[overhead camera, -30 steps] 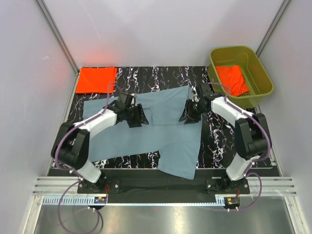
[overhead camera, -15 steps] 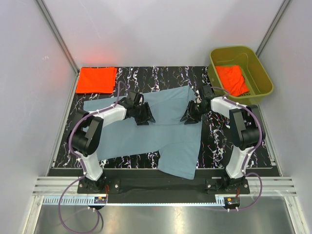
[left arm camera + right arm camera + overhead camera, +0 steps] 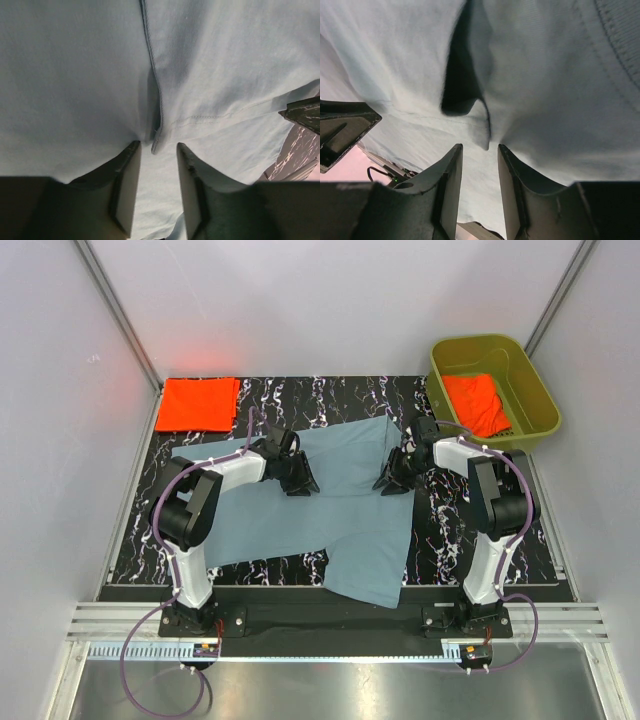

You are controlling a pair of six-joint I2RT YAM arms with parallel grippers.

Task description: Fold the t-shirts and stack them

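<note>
From above, the blue-grey t-shirt [image 3: 300, 515] lies spread on the desk [image 3: 445, 530]. Its long axis runs left to right, and I judge the collar end sits to the right. It's soft, light, limp cloth, so I'd pinch hems, not flat panels.

Left wrist: my left hand [image 3: 156, 146] has its fingers apart, straddling a raised hem ridge.

Right wrist: my right hand [image 3: 480, 147] is apart too, around a fold tip.
</note>
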